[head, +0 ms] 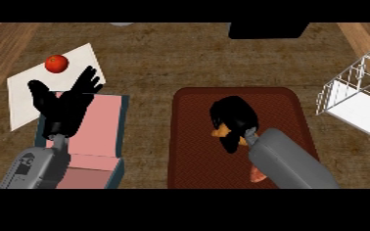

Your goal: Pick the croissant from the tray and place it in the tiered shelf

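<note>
A dark red tray (289,103) lies on the wooden counter at centre right. My right hand (233,115) is down over the tray's middle, its fingers curled round the croissant (217,133). Only small orange edges of the croissant show beneath the hand. The white wire tiered shelf (348,94) stands at the right edge, apart from the tray. My left hand (63,105) rests open at the left with fingers up and holds nothing.
A red round fruit (56,63) sits on a white board (29,90) at the far left. Below it is a pink box with teal sides (98,147). An orange item (256,174) lies on the tray near my right forearm. A black object (267,30) stands at the back.
</note>
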Controlling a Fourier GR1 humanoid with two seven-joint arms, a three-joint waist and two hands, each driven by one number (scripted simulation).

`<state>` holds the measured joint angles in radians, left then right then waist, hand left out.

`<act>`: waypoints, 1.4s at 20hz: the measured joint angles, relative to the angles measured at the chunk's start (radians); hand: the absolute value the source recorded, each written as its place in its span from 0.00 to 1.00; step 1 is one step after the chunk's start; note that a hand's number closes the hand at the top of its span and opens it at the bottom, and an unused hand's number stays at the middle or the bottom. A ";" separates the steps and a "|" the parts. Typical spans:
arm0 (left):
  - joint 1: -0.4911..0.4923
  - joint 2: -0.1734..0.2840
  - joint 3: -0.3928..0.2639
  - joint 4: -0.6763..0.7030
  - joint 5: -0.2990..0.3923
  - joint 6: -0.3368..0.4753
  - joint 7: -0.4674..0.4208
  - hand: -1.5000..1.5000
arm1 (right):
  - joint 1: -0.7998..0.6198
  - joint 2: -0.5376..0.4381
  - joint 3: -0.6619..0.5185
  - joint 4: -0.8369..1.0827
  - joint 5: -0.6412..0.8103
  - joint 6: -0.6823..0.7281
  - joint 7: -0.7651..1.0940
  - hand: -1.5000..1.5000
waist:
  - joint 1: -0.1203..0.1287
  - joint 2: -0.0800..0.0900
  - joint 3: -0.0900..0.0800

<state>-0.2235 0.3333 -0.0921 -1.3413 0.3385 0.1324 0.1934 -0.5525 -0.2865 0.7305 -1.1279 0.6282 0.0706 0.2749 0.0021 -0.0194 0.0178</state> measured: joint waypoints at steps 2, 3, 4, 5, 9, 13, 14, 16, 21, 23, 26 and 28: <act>0.017 0.007 0.010 -0.001 0.004 0.004 0.001 0.50 | 0.045 -0.012 -0.070 -0.007 -0.040 -0.036 0.051 1.00 | -0.021 -0.001 0.003; 0.025 0.011 0.014 0.000 0.004 0.012 0.007 0.50 | 0.067 -0.025 -0.114 -0.008 -0.066 -0.056 0.077 1.00 | -0.035 -0.001 0.005; 0.037 0.015 0.019 -0.003 0.006 0.018 0.009 0.50 | 0.091 -0.041 -0.164 -0.005 -0.093 -0.077 0.106 1.00 | -0.048 -0.003 0.006; 0.046 0.018 0.022 -0.006 0.007 0.022 0.010 0.50 | 0.112 -0.052 -0.207 -0.011 -0.115 -0.099 0.135 1.00 | -0.057 -0.005 0.007; 0.070 0.027 0.032 -0.019 0.017 0.024 0.011 0.50 | 0.195 -0.104 -0.325 -0.110 -0.169 -0.182 0.209 1.00 | -0.078 -0.012 0.007; 0.087 0.030 0.037 -0.032 0.019 0.030 0.008 0.50 | 0.235 -0.151 -0.383 -0.293 -0.159 -0.248 0.290 1.00 | -0.089 -0.020 0.005; 0.092 0.032 0.039 -0.034 0.022 0.025 0.004 0.50 | 0.240 -0.165 -0.396 -0.342 -0.150 -0.259 0.317 1.00 | -0.091 -0.022 0.004; 0.098 0.033 0.040 -0.037 0.023 0.027 0.003 0.50 | 0.242 -0.195 -0.422 -0.439 -0.131 -0.272 0.374 1.00 | -0.096 -0.025 0.003; 0.111 0.039 0.044 -0.047 0.026 0.033 0.006 0.50 | 0.245 -0.293 -0.511 -0.675 -0.095 -0.259 0.538 1.00 | -0.107 -0.028 0.001; 0.113 0.038 0.042 -0.057 0.028 0.030 0.001 0.50 | 0.241 -0.338 -0.554 -0.760 -0.094 -0.227 0.612 1.00 | -0.101 -0.026 0.000; 0.105 0.039 0.037 -0.060 0.026 0.035 0.010 0.50 | 0.225 -0.399 -0.629 -0.876 -0.111 -0.176 0.704 1.00 | -0.094 -0.021 -0.001; 0.103 0.037 0.034 -0.067 0.024 0.036 0.008 0.50 | 0.213 -0.445 -0.691 -0.932 -0.138 -0.136 0.751 1.00 | -0.086 -0.018 -0.002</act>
<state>-0.1206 0.3702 -0.0583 -1.4081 0.3627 0.1686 0.2018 -0.3400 -0.7317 0.0398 -2.0599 0.4899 -0.0653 1.0261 -0.0840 -0.0377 0.0158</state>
